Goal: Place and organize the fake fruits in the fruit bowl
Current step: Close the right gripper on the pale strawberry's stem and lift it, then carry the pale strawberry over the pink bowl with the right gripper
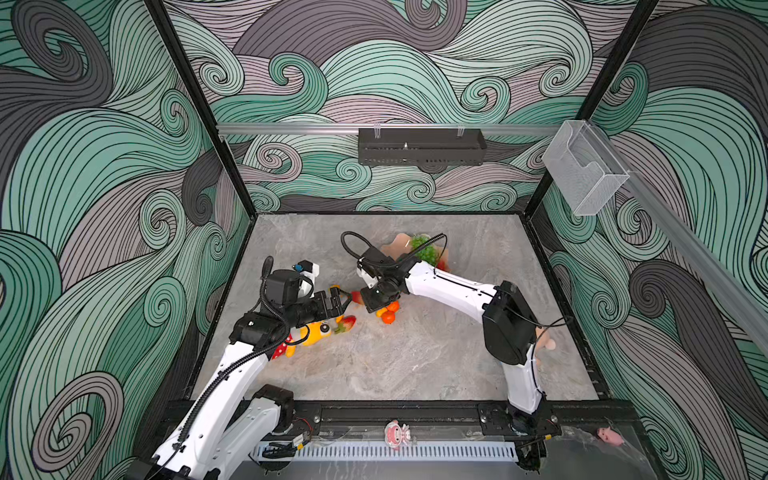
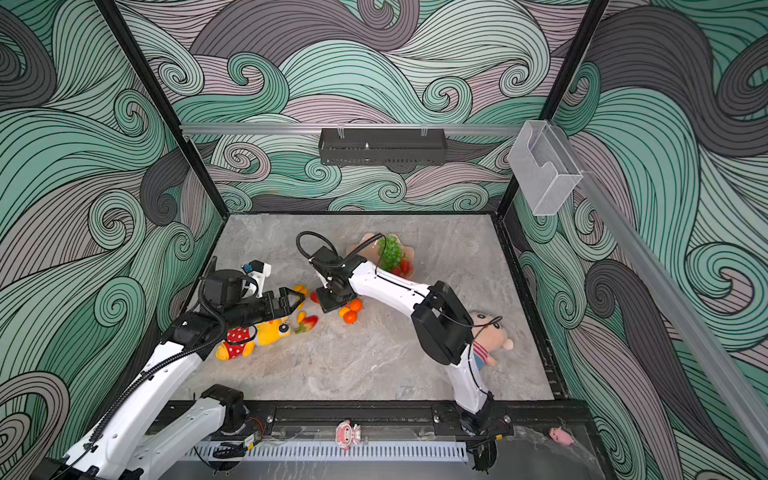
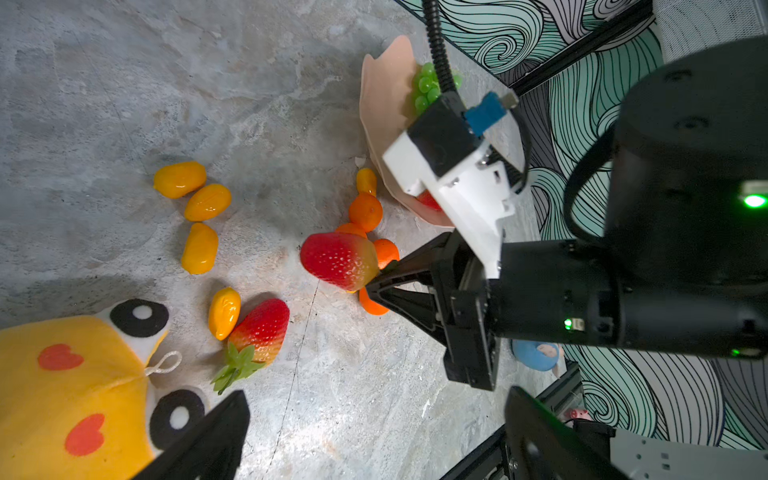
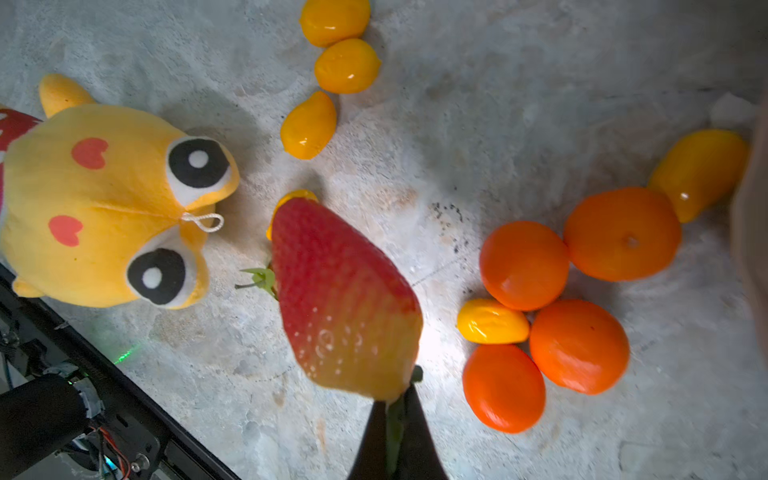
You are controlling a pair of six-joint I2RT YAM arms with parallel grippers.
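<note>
Right pincer (image 4: 394, 405) clamped on the green top of a strawberry (image 4: 345, 299) (red tip pointing outward), tangerines (image 1: 388, 318) at its four o'clock; left pincer (image 3: 376, 399) apart

No legible text, label, brand, number or sign on anything in any view.

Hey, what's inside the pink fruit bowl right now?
The fruit bowl holds the green grape bunch and at least one red strawberry beside it. The right arm crosses over the bowl's near side, so anything lying there is hidden.
</note>
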